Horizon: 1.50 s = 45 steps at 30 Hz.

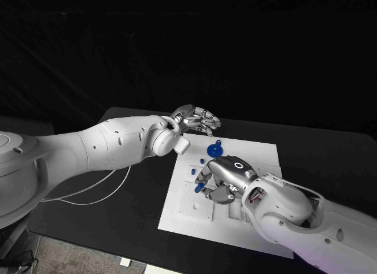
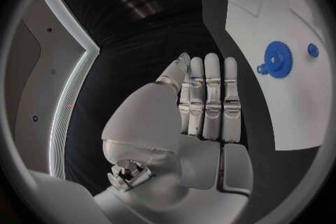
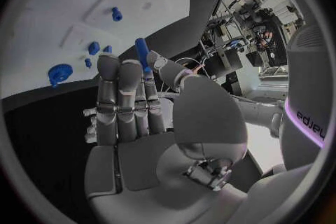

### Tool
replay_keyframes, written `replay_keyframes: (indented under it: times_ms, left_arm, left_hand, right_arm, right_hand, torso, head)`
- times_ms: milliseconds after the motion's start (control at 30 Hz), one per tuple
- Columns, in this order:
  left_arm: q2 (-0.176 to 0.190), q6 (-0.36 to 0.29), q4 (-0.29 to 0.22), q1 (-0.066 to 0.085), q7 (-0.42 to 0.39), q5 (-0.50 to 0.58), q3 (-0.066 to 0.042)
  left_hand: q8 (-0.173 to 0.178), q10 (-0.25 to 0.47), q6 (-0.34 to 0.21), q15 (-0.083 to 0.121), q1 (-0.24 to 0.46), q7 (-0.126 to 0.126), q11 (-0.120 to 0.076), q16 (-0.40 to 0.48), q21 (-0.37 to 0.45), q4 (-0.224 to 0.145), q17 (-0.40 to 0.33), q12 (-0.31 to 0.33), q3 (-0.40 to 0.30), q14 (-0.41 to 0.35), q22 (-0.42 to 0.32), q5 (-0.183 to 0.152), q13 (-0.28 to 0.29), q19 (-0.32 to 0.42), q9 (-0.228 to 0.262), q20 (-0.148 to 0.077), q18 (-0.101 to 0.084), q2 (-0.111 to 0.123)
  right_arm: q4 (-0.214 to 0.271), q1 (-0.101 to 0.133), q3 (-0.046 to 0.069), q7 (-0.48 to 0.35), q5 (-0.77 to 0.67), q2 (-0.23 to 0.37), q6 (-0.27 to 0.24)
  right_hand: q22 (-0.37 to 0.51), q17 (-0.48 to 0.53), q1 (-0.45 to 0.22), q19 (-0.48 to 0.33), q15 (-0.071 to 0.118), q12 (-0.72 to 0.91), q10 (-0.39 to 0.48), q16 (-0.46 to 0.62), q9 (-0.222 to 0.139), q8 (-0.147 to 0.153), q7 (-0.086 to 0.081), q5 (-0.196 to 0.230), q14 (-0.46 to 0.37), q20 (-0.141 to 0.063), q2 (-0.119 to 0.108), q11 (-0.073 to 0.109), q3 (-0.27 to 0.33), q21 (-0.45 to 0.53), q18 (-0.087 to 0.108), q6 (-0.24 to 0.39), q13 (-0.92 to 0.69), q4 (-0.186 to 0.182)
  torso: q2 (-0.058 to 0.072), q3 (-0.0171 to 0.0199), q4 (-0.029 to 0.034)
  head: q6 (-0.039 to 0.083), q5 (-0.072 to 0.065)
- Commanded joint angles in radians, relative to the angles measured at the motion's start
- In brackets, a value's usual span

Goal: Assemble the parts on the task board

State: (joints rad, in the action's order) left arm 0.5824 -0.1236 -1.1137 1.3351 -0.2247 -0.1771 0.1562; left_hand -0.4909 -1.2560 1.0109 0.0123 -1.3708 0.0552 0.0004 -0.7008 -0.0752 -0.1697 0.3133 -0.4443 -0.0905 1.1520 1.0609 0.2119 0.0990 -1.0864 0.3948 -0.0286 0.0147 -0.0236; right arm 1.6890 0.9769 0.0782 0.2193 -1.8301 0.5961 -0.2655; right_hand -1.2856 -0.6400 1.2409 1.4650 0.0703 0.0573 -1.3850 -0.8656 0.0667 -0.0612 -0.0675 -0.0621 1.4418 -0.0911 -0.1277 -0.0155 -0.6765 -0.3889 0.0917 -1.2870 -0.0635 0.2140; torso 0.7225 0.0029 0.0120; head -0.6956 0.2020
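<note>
The white task board point(image 1: 258, 157) lies mid-table with a blue gear point(image 1: 214, 150) near its far left part and small blue pieces point(image 1: 191, 170) beside it. My right hand point(image 1: 225, 178) hovers low over the board's middle, pinching a slim blue peg point(image 3: 142, 51) between thumb and a finger; the peg's tip point(image 1: 199, 186) shows at the hand's left side. My left hand point(image 1: 197, 120) hangs above the board's far left corner, fingers straight and side by side point(image 2: 209, 102), holding nothing. The left wrist view has the gear point(image 2: 279, 59) and a small blue piece point(image 2: 313, 50) on the board.
Black table point(image 1: 328, 151) surrounds the board on all sides. A white cable point(image 1: 106, 191) loops over the table's left part. Recesses and slots point(image 1: 206, 210) mark the board's near middle area. More small blue pieces point(image 3: 93, 47) and the gear point(image 3: 59, 74) lie beyond my right fingers.
</note>
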Motion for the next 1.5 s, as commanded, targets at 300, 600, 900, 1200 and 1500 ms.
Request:
replay_keyframes:
  times_ms: [300,600,900,1200,1500]
  left_arm:
    - [-0.006,0.023,-0.003,0.001,-0.003,-0.002,-0.001]
    - [-0.005,0.026,-0.004,0.0,-0.003,-0.002,0.0]
    - [-0.004,0.028,-0.004,0.0,-0.002,-0.002,0.0]
    - [-0.004,0.029,-0.004,0.0,0.0,-0.002,0.0]
    - [-0.004,0.03,-0.003,0.0,0.001,-0.002,0.0]
  left_hand:
    - [0.008,0.006,0.006,0.001,0.01,-0.002,0.002,-0.006,0.003,0.001,-0.003,-0.008,-0.007,-0.004,0.004,0.003,-0.001,0.001,0.002,-0.006,-0.015,0.001]
    - [0.008,0.006,0.006,0.001,0.01,-0.002,0.002,-0.006,0.003,0.001,-0.003,-0.008,-0.007,-0.004,0.004,0.003,-0.001,0.001,0.002,-0.006,-0.015,0.001]
    - [0.008,0.006,0.006,0.001,0.01,-0.002,0.002,-0.006,0.003,0.001,-0.003,-0.008,-0.007,-0.004,0.004,0.003,-0.001,0.001,0.002,-0.006,-0.015,0.001]
    - [0.01,0.007,0.006,0.001,0.012,-0.002,0.002,-0.009,0.003,0.002,-0.007,-0.01,-0.009,-0.005,0.007,0.003,-0.002,0.002,0.005,-0.005,-0.015,0.0]
    - [0.01,0.007,0.006,0.001,0.012,-0.002,0.002,-0.009,0.003,0.002,-0.007,-0.01,-0.009,-0.005,0.007,0.003,-0.002,0.002,0.005,-0.005,-0.015,0.0]
  right_arm:
    - [-0.043,-0.036,-0.029,-0.022,-0.091,-0.037,-0.008]
    - [-0.054,-0.05,-0.035,-0.019,-0.111,-0.038,-0.006]
    - [-0.051,-0.053,-0.036,-0.02,-0.114,-0.036,0.026]
    - [-0.051,-0.053,-0.036,-0.02,-0.114,-0.035,0.035]
    - [-0.05,-0.054,-0.037,-0.021,-0.114,-0.035,0.038]
  right_hand:
    - [-0.003,0.001,-0.002,0.041,0.006,0.004,-0.014,-0.005,0.011,-0.003,-0.002,-0.006,0.001,-0.008,0.009,0.006,-0.001,-0.004,0.013,-0.008,0.0,0.007]
    - [-0.006,0.002,-0.002,0.041,0.006,0.003,-0.015,-0.007,0.012,-0.004,-0.001,0.001,0.001,-0.008,0.01,0.006,-0.001,-0.008,0.014,-0.009,0.0,0.01]
    - [-0.007,0.002,-0.002,0.041,0.006,0.003,-0.015,-0.007,0.012,-0.003,-0.001,0.004,0.001,-0.008,0.011,0.007,0.0,-0.009,0.013,-0.01,0.0,0.011]
    - [-0.008,0.002,-0.002,0.04,0.006,0.003,-0.016,-0.007,0.012,-0.003,-0.001,0.004,0.001,-0.008,0.014,0.007,0.004,-0.007,0.013,-0.01,0.0,0.014]
    - [-0.009,0.002,-0.002,0.04,0.006,0.004,-0.016,-0.008,0.012,-0.003,-0.001,0.004,0.001,-0.008,0.014,0.007,0.004,-0.006,0.013,-0.011,-0.001,0.015]
  torso:
    - [0.0,0.0024,-0.0009]
    - [0.0,0.0015,-0.0024]
    - [0.0,0.0019,-0.0017]
    - [0.0,0.0017,-0.0019]
    - [0.0,0.0015,-0.0017]
  head:
    - [-0.008,0.011]
    - [-0.013,0.014]
    - [-0.018,0.013]
    - [-0.019,0.013]
    - [-0.019,0.011]
